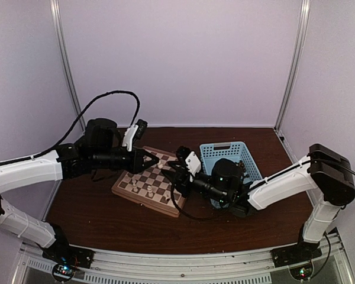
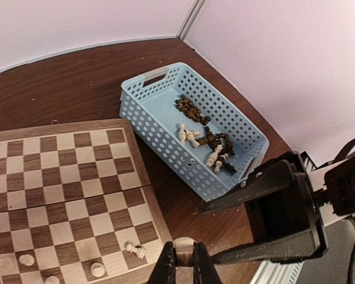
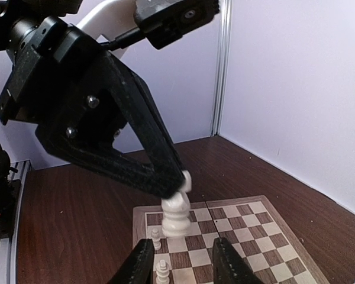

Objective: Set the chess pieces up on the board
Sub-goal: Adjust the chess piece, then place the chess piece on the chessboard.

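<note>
dark brown wooden table [image 1: 106,219]: smooth top with faint grain, bearing everything else. board [image 2: 65,171]: a thick square slab with tan and brown checks and a light wood rim, lying flat left of the table's centre. basket [image 2: 160,142]: light-blue plastic, rectangular, walls perforated with rows of round holes, a slot handle at one end. it stands near the board's right side without touching it. it holds a loose heap of chess pieces, mostly dark brown ones [image 2: 192,109] and a few cream ones [image 2: 186,135], lying on their sides along the basket floor.

left gripper [image 2: 184,260]: black, with angular wedge-shaped fingers, pressed together on the top of a cream-white piece [image 3: 176,214]. this piece is a turned figure with a waisted stem and a flared round base, over the squares near one corner of the board. its base is well clear of the board. right gripper [image 3: 184,263]: black, with its fingers spread on either side of empty air, just below and beside that piece.

small pale pieces [image 2: 97,269]: a few stand on squares along one edge of the board, and one [image 2: 136,249] appears toppled.
</note>
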Robot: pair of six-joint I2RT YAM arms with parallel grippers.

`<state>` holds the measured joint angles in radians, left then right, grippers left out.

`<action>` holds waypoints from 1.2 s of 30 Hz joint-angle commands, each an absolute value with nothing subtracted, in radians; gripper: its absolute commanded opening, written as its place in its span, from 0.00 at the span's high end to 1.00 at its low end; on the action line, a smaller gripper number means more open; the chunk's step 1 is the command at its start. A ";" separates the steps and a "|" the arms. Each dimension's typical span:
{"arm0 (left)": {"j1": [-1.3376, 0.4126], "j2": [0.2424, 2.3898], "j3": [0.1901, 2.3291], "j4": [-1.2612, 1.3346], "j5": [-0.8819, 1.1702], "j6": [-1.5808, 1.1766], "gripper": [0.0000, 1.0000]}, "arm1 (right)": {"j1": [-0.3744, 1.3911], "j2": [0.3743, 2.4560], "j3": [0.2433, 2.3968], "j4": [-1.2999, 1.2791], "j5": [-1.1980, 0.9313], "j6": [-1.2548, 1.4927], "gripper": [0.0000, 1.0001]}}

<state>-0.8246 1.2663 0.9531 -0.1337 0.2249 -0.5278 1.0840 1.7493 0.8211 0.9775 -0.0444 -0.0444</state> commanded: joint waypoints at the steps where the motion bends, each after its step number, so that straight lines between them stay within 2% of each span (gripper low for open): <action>1: -0.766 1.167 0.890 -0.190 0.145 -0.491 1.00 | 1.031 1.656 0.762 0.900 -0.054 -0.030 0.60; 6: -0.660 1.068 0.764 -0.200 0.136 -0.495 1.00 | 0.950 1.579 0.794 0.663 -0.098 -0.023 0.50; 10: -0.603 1.031 0.705 -0.226 0.136 -0.507 1.00 | 0.833 1.566 0.915 0.429 -0.164 0.079 0.39; 12: -0.600 1.017 0.681 -0.235 0.112 -0.508 1.00 | 0.781 1.581 0.987 0.304 -0.157 0.148 0.32; 15: -0.600 1.016 0.639 -0.237 0.054 -0.509 1.00 | 0.731 1.600 1.090 0.127 -0.127 0.180 0.12; 18: -0.596 1.020 0.602 -0.226 0.016 -0.513 1.00 | 0.714 1.567 1.039 0.191 -0.164 0.167 0.01; 21: -0.593 1.024 0.571 -0.200 -0.019 -0.517 1.00 | 0.712 1.512 0.882 0.401 -0.129 0.193 0.00; 29: -0.591 1.110 0.563 -0.139 -0.038 -0.468 1.00 | 0.712 1.488 0.771 0.469 -0.037 0.127 0.00; 36: -0.591 1.123 0.445 0.106 -0.041 -0.406 1.00 | 0.712 1.440 0.681 0.582 0.049 0.117 0.00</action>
